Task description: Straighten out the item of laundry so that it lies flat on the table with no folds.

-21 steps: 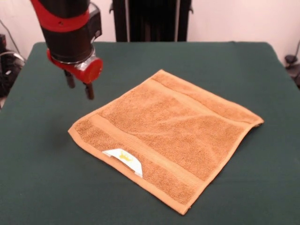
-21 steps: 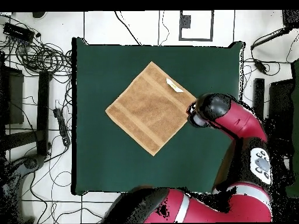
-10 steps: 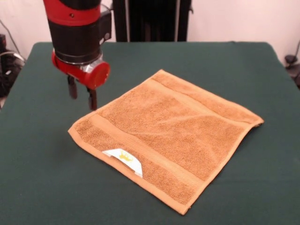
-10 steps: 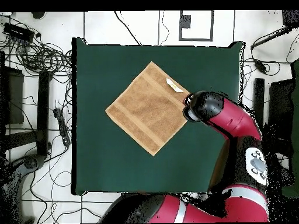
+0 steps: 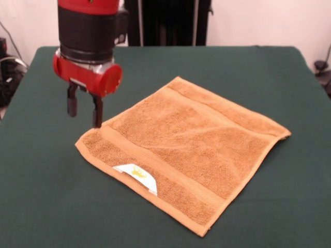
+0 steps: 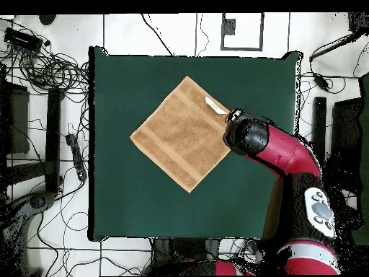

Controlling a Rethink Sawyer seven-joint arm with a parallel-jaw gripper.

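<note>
Hovering: black two-finger gripper, fingers spread and empty, is hanging above the left corner of the soft, light, floppy orange-tan terry towel on the dark green felt table; pinching that corner hem looks best.

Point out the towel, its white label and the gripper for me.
towel (image 5: 196, 144), front view, middle of the terry surface.
white label (image 5: 137, 174), front view, on the near hem.
gripper (image 5: 83, 108), front view, between the tips of the open jaws, over the towel's corner.

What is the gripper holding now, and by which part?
Nothing. The gripper is open, above the table beside the towel corner.
</note>
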